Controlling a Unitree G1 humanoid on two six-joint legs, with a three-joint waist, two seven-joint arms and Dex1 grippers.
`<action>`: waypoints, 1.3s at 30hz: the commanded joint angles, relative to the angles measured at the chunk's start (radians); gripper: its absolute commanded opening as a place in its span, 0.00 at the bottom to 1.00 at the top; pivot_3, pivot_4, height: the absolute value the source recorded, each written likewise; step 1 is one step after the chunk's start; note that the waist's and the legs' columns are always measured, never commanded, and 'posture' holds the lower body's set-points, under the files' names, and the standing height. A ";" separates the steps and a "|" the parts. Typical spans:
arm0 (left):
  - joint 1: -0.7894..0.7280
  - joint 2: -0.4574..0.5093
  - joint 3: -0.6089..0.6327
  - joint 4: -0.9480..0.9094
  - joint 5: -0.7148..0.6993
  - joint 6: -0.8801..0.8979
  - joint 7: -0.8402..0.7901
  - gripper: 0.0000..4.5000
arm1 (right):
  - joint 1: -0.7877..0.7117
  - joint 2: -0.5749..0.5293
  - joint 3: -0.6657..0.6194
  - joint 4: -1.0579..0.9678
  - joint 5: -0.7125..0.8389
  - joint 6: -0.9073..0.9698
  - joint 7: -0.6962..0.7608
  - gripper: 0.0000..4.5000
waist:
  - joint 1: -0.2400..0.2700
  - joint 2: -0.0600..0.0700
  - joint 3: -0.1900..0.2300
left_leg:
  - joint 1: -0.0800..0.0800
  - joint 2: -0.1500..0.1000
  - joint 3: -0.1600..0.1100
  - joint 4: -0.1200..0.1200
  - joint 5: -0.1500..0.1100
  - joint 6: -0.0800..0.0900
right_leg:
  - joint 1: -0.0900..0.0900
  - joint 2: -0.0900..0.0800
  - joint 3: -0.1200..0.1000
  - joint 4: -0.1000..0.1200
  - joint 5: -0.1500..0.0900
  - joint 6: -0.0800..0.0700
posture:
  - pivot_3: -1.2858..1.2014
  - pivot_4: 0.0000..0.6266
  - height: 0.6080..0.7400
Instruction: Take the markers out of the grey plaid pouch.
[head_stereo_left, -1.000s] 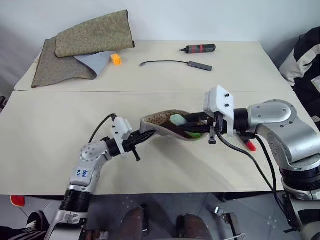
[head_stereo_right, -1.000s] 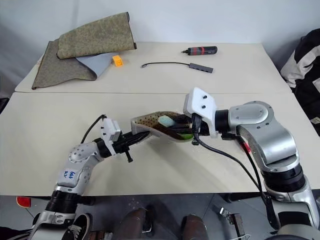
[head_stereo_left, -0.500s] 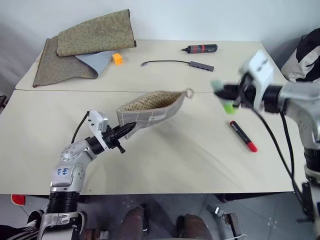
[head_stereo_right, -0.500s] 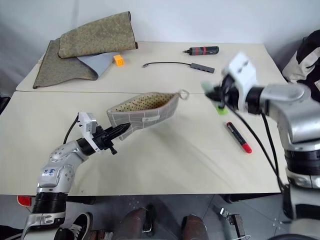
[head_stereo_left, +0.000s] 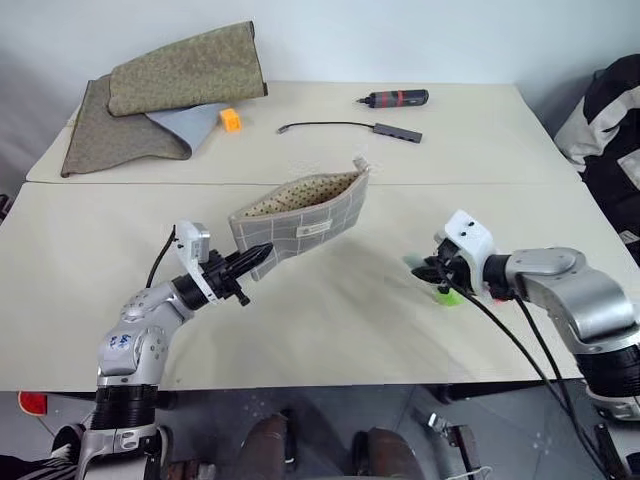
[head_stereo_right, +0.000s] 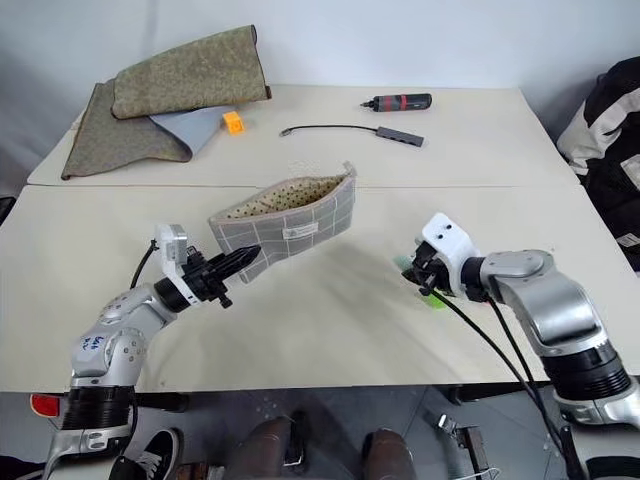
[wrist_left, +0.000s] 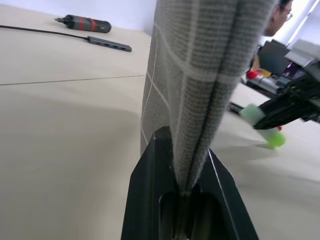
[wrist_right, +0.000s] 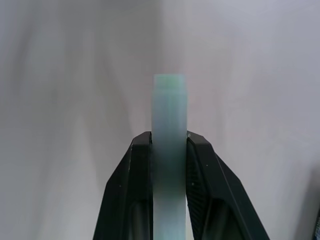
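Right gripper (wrist_right: 169, 145) is low over the near table (head_stereo_left: 330, 320), both black fingers pinched on the light green marker (wrist_right: 169, 115), its bright green end down by the tabletop. Over on the other side the left gripper (wrist_left: 182, 165) is clamped tight on one corner of the grey plaid pouch (head_stereo_left: 300, 215), holding it up off the table with its dotted lining showing at the open top. Beyond, on the far table, lie the olive cloth (head_stereo_left: 160, 95), a small orange block (head_stereo_left: 231, 120), a cable with a hub (head_stereo_left: 350, 127) and a black-and-red tool (head_stereo_left: 397, 98).
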 joint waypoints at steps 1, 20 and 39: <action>-0.001 0.044 0.009 -0.034 -0.014 0.034 -0.016 0.00 | 0.015 0.017 -0.004 0.006 -0.008 -0.020 -0.005 0.39 | 0.000 0.000 0.000 | 0.000 0.000 0.000 -0.001 0.000 0.000 | -0.001 0.000 0.000 0.000 0.000 0.000 | 0.52 0.24 1.00; 0.011 0.139 0.081 0.016 -0.113 0.319 0.035 0.00 | -0.068 0.159 -0.152 0.046 0.044 -0.298 -0.014 0.75 | 0.001 0.001 0.000 | 0.000 0.000 0.000 -0.003 0.001 -0.001 | -0.001 0.001 0.001 0.002 0.000 0.000 | 0.52 0.24 1.00; -0.028 0.165 0.223 0.043 -0.139 0.301 0.082 0.87 | 0.045 0.138 -0.116 -0.044 0.017 -0.350 0.025 0.76 | -0.002 0.001 0.000 | 0.001 0.000 0.001 -0.004 0.001 -0.001 | -0.002 0.000 0.002 0.001 0.000 0.000 | 0.52 0.24 1.00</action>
